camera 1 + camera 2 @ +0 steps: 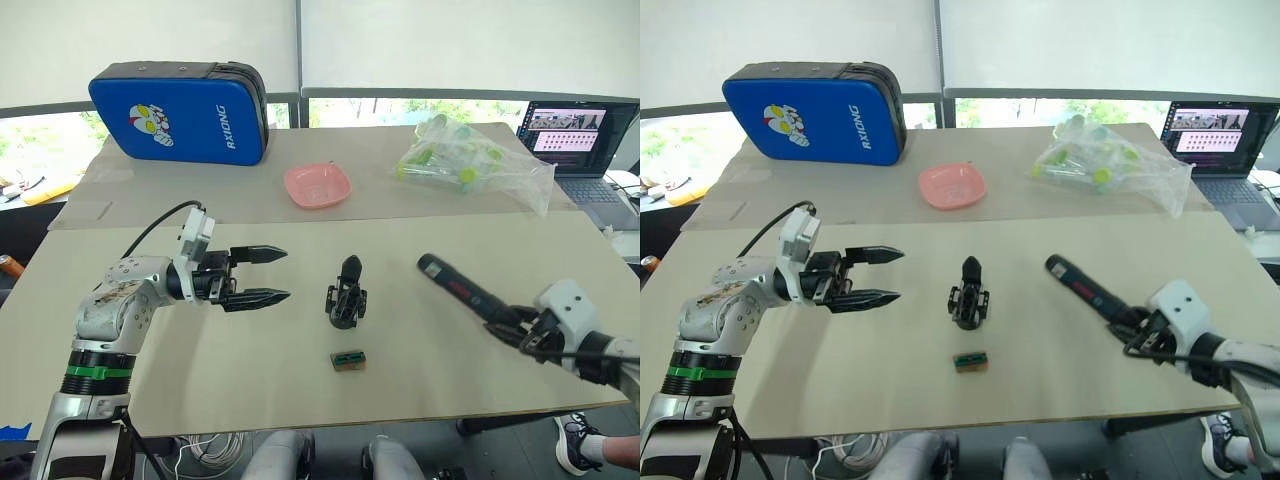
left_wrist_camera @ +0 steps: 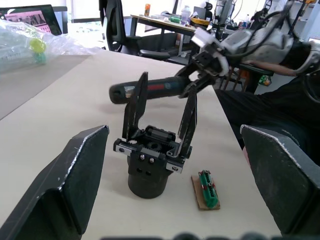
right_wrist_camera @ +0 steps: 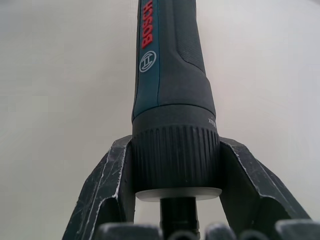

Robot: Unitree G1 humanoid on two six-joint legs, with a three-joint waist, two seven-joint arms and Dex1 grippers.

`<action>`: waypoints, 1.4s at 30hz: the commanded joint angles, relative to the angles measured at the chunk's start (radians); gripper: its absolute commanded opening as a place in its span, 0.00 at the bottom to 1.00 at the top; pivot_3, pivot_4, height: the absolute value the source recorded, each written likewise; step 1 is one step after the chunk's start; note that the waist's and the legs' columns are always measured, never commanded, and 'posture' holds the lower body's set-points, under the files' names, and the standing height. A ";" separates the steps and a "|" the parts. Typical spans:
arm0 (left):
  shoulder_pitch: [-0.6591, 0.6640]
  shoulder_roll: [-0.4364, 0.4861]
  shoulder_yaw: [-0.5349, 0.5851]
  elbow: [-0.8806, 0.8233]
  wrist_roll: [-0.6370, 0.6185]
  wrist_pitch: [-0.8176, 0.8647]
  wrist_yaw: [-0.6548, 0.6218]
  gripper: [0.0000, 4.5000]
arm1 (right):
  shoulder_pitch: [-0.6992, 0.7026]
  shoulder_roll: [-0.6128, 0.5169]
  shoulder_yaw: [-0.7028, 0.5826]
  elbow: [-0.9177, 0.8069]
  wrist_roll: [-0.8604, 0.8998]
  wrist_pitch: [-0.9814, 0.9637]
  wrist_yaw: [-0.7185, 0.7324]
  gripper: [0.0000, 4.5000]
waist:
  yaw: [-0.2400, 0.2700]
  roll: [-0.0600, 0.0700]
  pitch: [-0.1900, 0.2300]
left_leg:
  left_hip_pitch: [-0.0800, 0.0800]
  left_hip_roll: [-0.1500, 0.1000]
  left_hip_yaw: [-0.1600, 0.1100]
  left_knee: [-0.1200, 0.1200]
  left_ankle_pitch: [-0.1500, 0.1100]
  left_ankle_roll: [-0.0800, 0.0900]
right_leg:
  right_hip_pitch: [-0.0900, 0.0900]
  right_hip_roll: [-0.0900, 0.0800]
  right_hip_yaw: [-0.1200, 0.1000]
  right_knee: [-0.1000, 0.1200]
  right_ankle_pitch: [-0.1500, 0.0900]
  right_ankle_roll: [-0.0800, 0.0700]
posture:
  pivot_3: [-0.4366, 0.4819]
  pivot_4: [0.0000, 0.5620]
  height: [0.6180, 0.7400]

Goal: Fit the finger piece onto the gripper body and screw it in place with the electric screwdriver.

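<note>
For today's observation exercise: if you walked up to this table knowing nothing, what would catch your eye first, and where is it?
The bright blue case with a cartoon figure stands out at the far left of the table, with a pink dish to its right. At the centre stands the black gripper body, a small green-and-brown block just in front of it. The open left tool points at it, while the right tool grips the electric screwdriver.

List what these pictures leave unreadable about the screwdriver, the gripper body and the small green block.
- Electric screwdriver: its bit end sits inside the right gripper, whose fingers hide it in the head views; the right wrist view cuts it off at the edge.
- Gripper body: its screws are too small to tell if they are seated; its far side is hidden by itself.
- Green block: its parts are too small to identify.
</note>
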 commanded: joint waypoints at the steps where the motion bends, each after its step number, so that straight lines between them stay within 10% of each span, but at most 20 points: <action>1: 0.012 0.022 0.027 -0.047 -0.026 -0.003 -0.008 1.00 | 0.017 -0.001 -0.057 -0.165 0.052 0.125 -0.052 0.42 | 0.001 0.000 0.000 | 0.000 0.000 0.000 0.000 0.000 0.000 | 0.000 0.000 0.000 0.000 0.000 0.000 | 0.48 0.27 1.00; 18: 0.070 0.014 0.007 -0.100 -0.012 -0.029 0.001 1.00 | -0.044 0.054 0.085 -0.084 0.034 0.211 -0.123 0.42 | 0.010 -0.002 0.001 | 0.000 0.000 0.000 0.001 0.000 0.001 | 0.001 0.000 -0.001 -0.002 0.000 0.000 | 0.48 0.27 1.00; 24: 0.072 0.011 0.005 -0.104 -0.011 -0.029 0.006 1.00 | -0.074 0.009 0.073 -0.086 0.038 0.229 -0.099 0.95 | 0.011 -0.002 0.001 | 0.000 0.000 0.000 0.001 0.000 0.001 | 0.001 0.000 -0.001 -0.002 0.000 0.000 | 0.48 0.27 1.00; 31: 0.076 0.010 -0.006 -0.119 -0.005 -0.025 0.013 1.00 | -0.134 -0.197 0.063 -0.157 0.087 0.437 -0.036 0.99 | 0.011 -0.002 0.001 | 0.000 0.000 0.000 0.001 0.000 0.001 | 0.001 -0.001 -0.001 -0.003 0.000 0.000 | 0.48 0.27 1.00; 42: 0.064 0.051 -0.049 -0.104 -0.001 -0.006 -0.047 1.00 | -0.705 -0.424 0.480 -0.036 0.213 0.898 0.043 0.99 | -0.001 -0.003 0.001 | -0.005 0.000 0.000 0.001 -0.001 0.002 | -0.003 -0.003 -0.003 -0.005 0.000 -0.001 | 0.48 0.27 1.00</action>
